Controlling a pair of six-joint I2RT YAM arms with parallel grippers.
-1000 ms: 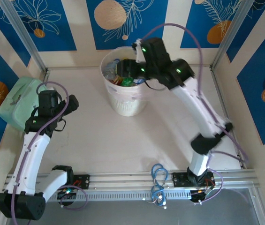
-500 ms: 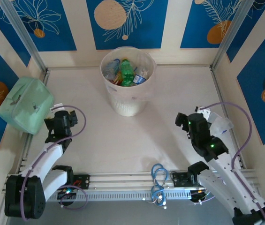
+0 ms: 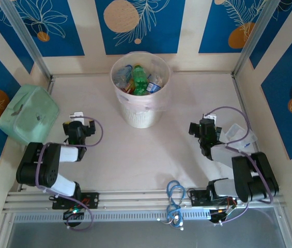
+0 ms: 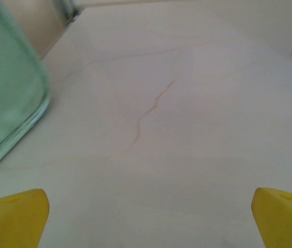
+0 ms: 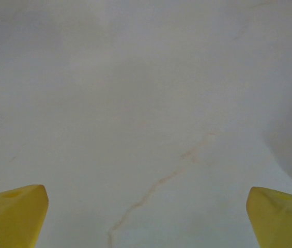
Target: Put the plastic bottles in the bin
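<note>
Smooth, matt, faintly veined stone-look on the counter point(image 3: 109, 155). Semi-gloss cream plastic for the bin point(image 3: 138, 118), with thin clear film liner. Glossy clear and green plastic on the plastic bottles point(image 3: 139, 80). Fine woven texture on the mint-green bag point(image 4: 3, 98). Matt yellow plastic on left claw point(image 4: 148, 219) and right claw point(image 5: 146, 217). Ribbed bare metal on the rail point(image 3: 135, 198).

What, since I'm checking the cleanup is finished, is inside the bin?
The bin holds piled plastic bottles: green, clear with blue caps, some red-orange. Anything beneath that top layer is covered, so they cannot be counted.
</note>
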